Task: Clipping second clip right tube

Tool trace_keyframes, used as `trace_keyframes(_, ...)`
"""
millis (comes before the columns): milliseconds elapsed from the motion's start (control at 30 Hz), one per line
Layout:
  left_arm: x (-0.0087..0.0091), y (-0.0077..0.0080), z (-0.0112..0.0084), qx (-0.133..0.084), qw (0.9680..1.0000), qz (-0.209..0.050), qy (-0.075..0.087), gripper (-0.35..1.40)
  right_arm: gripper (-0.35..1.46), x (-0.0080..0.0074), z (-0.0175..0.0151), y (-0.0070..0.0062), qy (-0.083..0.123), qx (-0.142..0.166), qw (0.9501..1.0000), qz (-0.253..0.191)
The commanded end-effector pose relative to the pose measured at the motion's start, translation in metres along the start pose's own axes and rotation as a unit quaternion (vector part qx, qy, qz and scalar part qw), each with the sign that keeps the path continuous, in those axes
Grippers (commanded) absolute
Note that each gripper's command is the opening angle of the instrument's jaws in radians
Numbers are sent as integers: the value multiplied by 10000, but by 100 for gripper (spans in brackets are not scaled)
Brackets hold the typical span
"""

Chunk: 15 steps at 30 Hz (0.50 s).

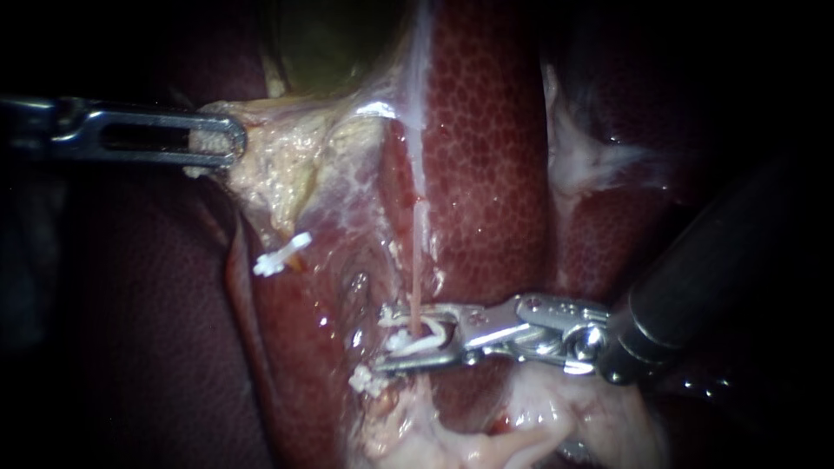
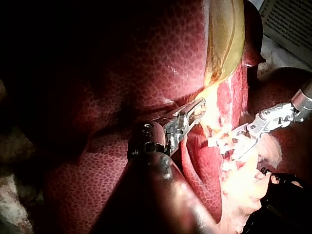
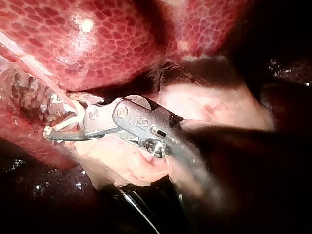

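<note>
Now, right instrument [image 1: 387, 340] end effector pinching a white clip [image 1: 423, 344] astride the right tube [image 1: 418, 278], left instrument [image 1: 228, 148] end effector clamped on pale tissue [image 1: 287, 169] well apart from that tube

At six o'clock the right instrument [image 1: 388, 340] holds a clip [image 1: 426, 340] around the tube [image 1: 416, 278], another clip [image 1: 280, 255] lies at eight, and the left instrument [image 1: 229, 144] grips tissue [image 1: 265, 152] at ten.

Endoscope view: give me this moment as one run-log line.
left instrument: jaws shut on pale tissue | right instrument: jaws partly open on white clip around right tube | another clip beside lower jaw
</note>
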Motion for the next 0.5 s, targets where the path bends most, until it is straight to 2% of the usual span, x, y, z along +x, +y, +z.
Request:
trace_keyframes(33, 0, 0, 0, 0, 10000, 1, 1, -35, 13, 0, -1, 0, -12, 36, 10000, 0)
trace_keyframes(300, 0, 0, 0, 0, 10000, 1, 1, -35, -33, -1, -4, 1, -108, 45, 9999, 58)
trace_keyframes(500, 0, 0, 0, -1, 10000, 1, 0, -35, -35, -3, -5, 1, -148, 69, 9999, 56)
